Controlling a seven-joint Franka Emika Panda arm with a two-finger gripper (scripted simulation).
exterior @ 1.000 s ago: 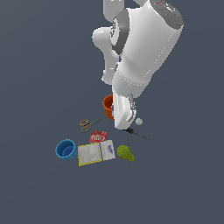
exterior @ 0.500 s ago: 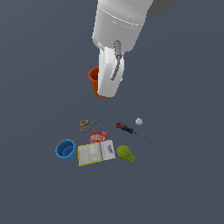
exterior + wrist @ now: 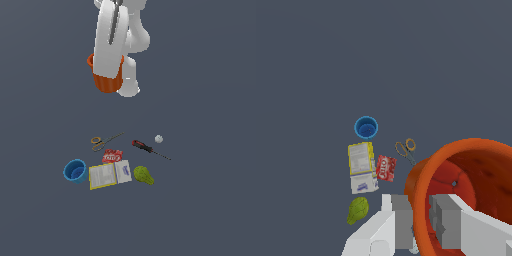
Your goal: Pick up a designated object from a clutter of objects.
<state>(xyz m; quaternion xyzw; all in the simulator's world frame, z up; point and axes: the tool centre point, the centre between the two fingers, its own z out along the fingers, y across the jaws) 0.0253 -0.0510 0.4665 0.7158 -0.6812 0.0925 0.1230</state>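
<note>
The orange-red ribbed cup (image 3: 106, 81) hangs high above the floor, held by my gripper (image 3: 111, 70). In the wrist view the cup (image 3: 466, 190) fills the near corner, and my gripper (image 3: 420, 221) is shut on its rim, one finger (image 3: 402, 220) outside and one inside. The rest of the clutter lies far below: blue cup (image 3: 75, 171), yellow-edged box (image 3: 109, 174), red packet (image 3: 112, 156), scissors (image 3: 102, 141), red-handled screwdriver (image 3: 149, 149), white ball (image 3: 158, 139), green pear-shaped lump (image 3: 143, 175).
The clutter also shows in the wrist view: blue cup (image 3: 366, 127), box (image 3: 361, 166), packet (image 3: 386, 168), scissors (image 3: 406, 149), green lump (image 3: 357, 210). The dark grey floor (image 3: 210, 200) surrounds them.
My arm has risen steeply with the orange cup in the gripper, from just above the clutter to high over it. The other items have not moved.
</note>
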